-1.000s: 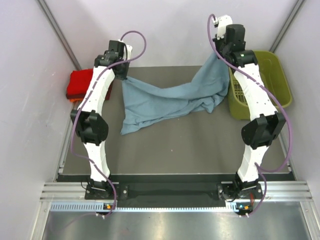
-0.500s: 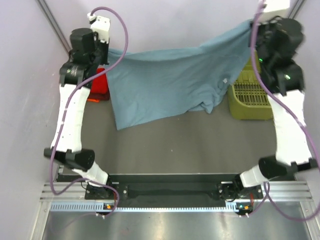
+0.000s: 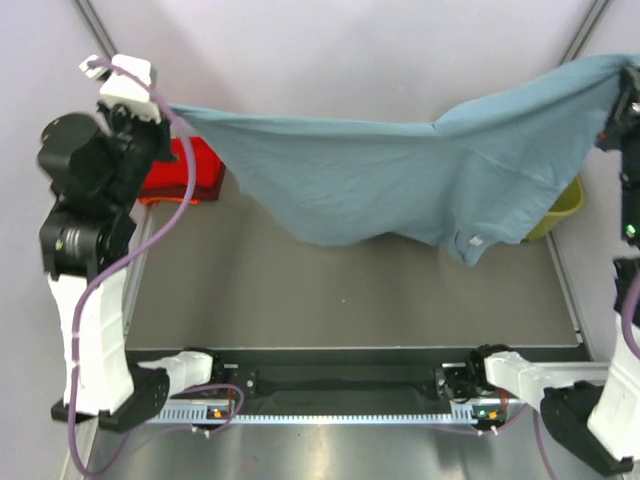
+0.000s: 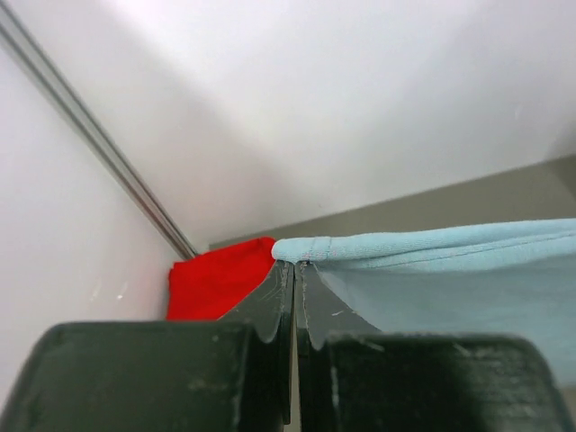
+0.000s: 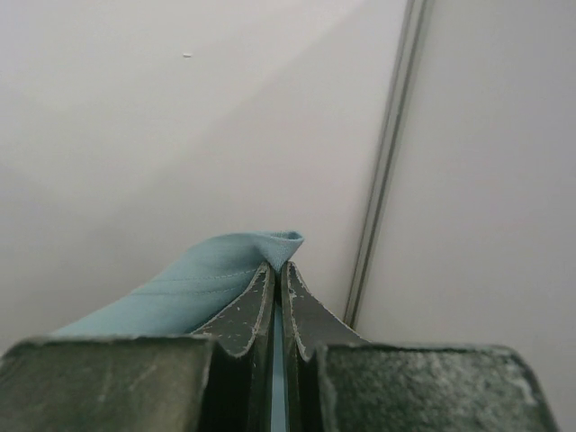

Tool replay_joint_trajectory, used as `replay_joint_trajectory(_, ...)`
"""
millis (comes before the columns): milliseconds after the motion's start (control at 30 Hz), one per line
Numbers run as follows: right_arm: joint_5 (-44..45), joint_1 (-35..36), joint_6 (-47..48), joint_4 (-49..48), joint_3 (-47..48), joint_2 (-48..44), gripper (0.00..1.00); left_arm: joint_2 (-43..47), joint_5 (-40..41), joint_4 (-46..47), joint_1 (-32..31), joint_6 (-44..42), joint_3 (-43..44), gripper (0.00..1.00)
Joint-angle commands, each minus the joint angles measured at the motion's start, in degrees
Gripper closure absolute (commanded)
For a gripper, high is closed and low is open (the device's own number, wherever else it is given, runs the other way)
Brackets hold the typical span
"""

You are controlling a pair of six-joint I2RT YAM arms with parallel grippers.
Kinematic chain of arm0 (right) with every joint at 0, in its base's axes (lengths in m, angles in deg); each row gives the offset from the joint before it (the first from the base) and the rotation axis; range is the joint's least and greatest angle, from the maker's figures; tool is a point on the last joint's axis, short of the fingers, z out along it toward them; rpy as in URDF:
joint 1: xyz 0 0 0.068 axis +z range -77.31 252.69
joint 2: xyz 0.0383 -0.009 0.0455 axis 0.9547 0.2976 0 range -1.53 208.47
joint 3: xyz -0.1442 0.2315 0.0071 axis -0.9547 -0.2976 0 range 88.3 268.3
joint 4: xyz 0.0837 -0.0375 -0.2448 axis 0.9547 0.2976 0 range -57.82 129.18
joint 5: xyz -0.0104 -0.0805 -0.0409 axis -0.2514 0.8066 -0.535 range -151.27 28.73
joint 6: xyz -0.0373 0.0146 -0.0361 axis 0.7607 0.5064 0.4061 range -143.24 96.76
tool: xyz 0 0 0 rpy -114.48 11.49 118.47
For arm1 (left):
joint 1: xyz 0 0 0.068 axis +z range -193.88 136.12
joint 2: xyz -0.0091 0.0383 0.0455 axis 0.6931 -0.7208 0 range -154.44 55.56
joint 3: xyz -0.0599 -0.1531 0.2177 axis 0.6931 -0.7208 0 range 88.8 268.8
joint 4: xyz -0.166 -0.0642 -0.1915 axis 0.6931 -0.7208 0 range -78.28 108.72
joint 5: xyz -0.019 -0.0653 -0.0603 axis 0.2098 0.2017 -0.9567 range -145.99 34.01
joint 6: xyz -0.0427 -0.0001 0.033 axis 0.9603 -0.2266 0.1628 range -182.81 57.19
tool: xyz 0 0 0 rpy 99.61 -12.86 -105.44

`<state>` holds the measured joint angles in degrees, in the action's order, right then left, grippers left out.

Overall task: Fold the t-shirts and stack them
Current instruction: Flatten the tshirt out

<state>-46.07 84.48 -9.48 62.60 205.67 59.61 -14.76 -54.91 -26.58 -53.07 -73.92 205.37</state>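
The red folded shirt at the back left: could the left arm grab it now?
Probably not yet. The red folded shirt lies nearby, nothing between, but the left gripper is shut on a corner of the blue shirt, held aloft. It would have to let go first.

From above, my right pincer is cut off by the picture's right edge, and the grey-blue t-shirt runs out of sight there with it. The hanging cloth hides nearly all of the green basket; one corner shows. The red folded t-shirts sit partly behind my left arm and the cloth, so I cannot count them. The white tag is too small to read. At my right wrist the shirt drops behind my fingers.
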Motion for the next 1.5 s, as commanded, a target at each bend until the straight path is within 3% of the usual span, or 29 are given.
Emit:
replay_joint_trajectory(0, -0.25, -3.61, -1.97, -0.10, 2.34, -3.57, 1.00, 5.45, 3.92, 6.80, 0.49, -0.84, -0.82, 1.00)
replay_joint_trajectory(133, -7.11, -5.29, -3.30, 4.30, 11.47, -3.40, 1.00, 7.91, 2.79, 2.76, 0.49, -1.27, 3.66, 1.00)
replay_joint_trajectory(267, -7.47, -5.37, -4.70, 8.33, 23.05, -0.33, 1.00, 11.09, 2.61, 2.33, 0.40, -0.93, 5.67, 1.00)
replay_joint_trajectory(333, -8.34, -5.46, -5.67, 9.13, 23.53, -0.32, 1.00, 10.48, 2.52, 0.57, 0.49, -0.40, 8.39, 1.00)
replay_joint_trajectory(467, -11.85, -5.55, -8.39, 10.09, 12.67, -3.92, 1.00, 11.70, 0.42, -2.25, 0.49, -1.63, 3.79, 1.00)
replay_joint_trajectory(667, -17.83, -7.57, -10.25, 24.67, 11.33, -4.54, 1.00, 14.51, 0.23, -10.50, 0.49, 1.18, -2.91, 1.00)
replay_joint_trajectory(733, -16.62, -7.57, -9.54, 23.73, 7.55, -5.24, 1.00, 17.22, 2.77, -8.07, 0.49, 0.13, -8.70, 1.00)
replay_joint_trajectory(867, -14.32, -7.57, -8.92, 12.87, -4.91, -2.44, 1.00, 17.86, 3.67, -0.15, 0.49, -1.89, -27.40, 1.00)
replay_joint_trajectory(1033, -21.35, -7.40, -10.77, 5.54, -11.27, 9.74, 1.00, 9.36, 1.20, 6.35, 0.49, -1.73, -37.11, 1.00)
replay_joint_trajectory(1200, -22.32, -5.73, -8.31, -4.29, -15.41, 23.47, 1.00, -2.16, 6.20, 21.08, 0.66, -1.98, -41.43, 1.00)
replay_joint_trajectory(1233, -22.58, -5.64, -7.70, -5.62, -14.62, 29.58, 1.00, -7.14, 7.08, 23.04, 0.84, -2.94, -41.17, 1.00)
replay_joint_trajectory(1333, -21.80, -5.55, -6.47, -8.18, -6.29, 43.11, 1.00, -17.69, 9.64, 27.19, 2.77, -2.69, -36.08, 1.00)
replay_joint_trajectory(1467, -19.86, -5.55, -5.76, -7.65, 12.16, 58.01, 1.00, -27.66, 13.41, 29.12, 4.44, -1.98, -26.24, 1.00)
